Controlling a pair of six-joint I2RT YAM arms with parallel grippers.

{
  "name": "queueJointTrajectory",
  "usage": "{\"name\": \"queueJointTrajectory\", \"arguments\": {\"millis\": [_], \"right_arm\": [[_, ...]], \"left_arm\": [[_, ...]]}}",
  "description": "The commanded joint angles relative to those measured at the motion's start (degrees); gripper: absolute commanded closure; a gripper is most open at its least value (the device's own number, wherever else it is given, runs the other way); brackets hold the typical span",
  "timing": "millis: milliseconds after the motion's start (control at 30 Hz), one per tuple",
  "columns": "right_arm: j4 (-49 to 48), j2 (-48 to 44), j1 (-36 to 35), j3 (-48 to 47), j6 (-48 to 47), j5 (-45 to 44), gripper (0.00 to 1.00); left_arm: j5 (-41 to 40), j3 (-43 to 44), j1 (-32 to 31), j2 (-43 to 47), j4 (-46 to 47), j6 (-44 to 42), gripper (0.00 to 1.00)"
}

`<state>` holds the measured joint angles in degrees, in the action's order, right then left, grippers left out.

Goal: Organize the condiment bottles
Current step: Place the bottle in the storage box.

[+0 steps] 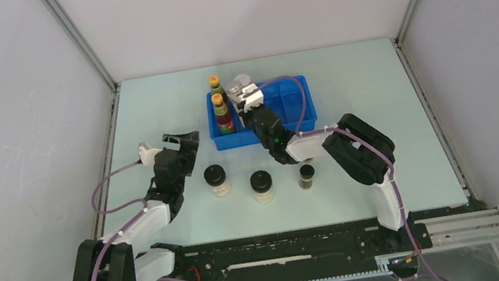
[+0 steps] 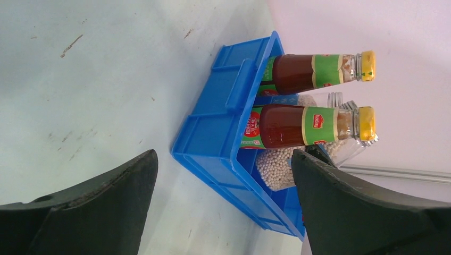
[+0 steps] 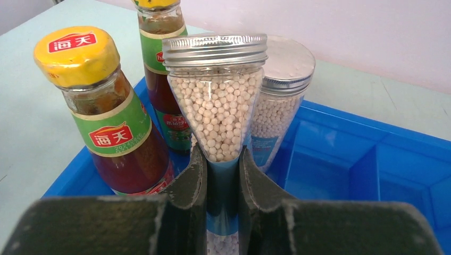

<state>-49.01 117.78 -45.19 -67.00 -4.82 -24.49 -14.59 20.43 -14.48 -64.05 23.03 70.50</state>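
Observation:
Two green-labelled bottles with yellow caps (image 1: 223, 114) (image 1: 216, 86) stand upright at the left end of the blue tray (image 1: 295, 115). My right gripper (image 3: 222, 159) is shut on a silver-lidded jar of white beads (image 3: 215, 101), right beside the nearer bottle (image 3: 106, 122). Its base is hidden by my fingers. A second silver-lidded jar (image 3: 282, 90) stands just behind it. Two black-lidded pale jars (image 1: 216, 179) (image 1: 261, 186) and a dark vial (image 1: 306, 175) stand on the table in front of the tray. My left gripper (image 1: 180, 145) is open and empty, left of the tray.
The blue tray's right compartments (image 3: 372, 159) hold nothing. White walls enclose the pale green table (image 1: 384, 165) on three sides. In the left wrist view the tray's corner (image 2: 223, 122) lies ahead between my open fingers (image 2: 133, 186).

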Motion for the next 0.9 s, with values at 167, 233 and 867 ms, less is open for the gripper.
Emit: {"name": "queueJointTrajectory", "arguments": {"millis": [167,233,867], "right_arm": [[-4.13,0.38,-1.79,-0.63,-0.27,-4.89,0.91],[-3.94,0.43,-2.28,-0.59,-0.49,-5.82,0.82],[-0.36,-2.19,-4.80,0.92,1.04,-10.89,0.32]], "left_arm": [[-0.66,2.45,-0.29,1.96,0.82,-0.89,0.00],[-0.83,2.27,-0.29,2.44,0.64,-0.91,0.00],[-1.14,1.03,-0.29,6.64,-1.13,-0.75,0.00]]}}
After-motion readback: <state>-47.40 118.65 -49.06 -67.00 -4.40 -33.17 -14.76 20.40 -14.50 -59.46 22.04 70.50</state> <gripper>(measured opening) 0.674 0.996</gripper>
